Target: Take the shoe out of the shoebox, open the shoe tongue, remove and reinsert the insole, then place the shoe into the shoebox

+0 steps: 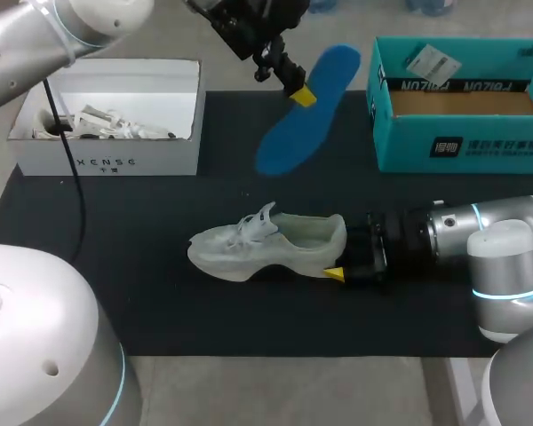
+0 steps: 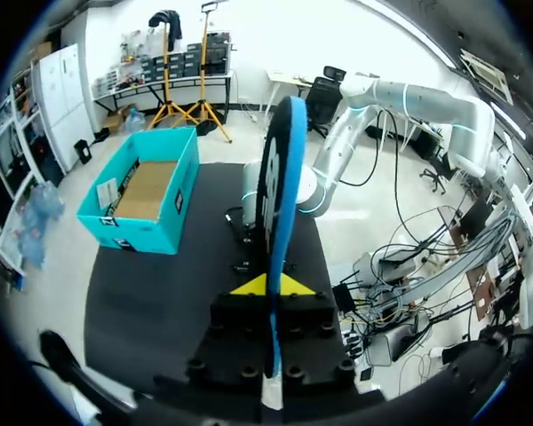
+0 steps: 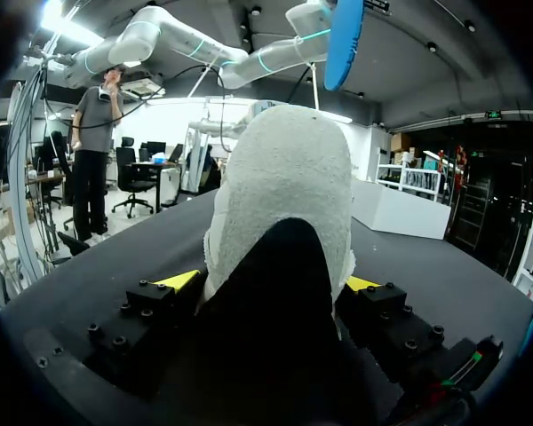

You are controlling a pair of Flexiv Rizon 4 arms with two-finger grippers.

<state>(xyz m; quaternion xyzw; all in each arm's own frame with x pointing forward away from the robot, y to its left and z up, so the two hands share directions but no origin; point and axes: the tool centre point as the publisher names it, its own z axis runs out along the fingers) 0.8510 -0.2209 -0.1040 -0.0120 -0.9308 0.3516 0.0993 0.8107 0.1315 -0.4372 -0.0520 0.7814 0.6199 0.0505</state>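
The right gripper (image 3: 271, 282) clamps the shoe (image 1: 266, 244) by its heel between its jaws, steadying it; the left gripper (image 2: 271, 286) pinches the blue insole (image 1: 295, 133) narrowly, raised clear, seemingly for reinsertion.

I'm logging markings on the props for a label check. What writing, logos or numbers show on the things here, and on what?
Located only, not transcribed:
white shoebox, front wall: a row of spaced dark capitals; tiny marks beneath, too small to read.
teal shoebox, front wall: black logo and characters, too small; inner wall: upside-down lettering.
white tag in it: blurred.
blue insole, shoe: none seen.
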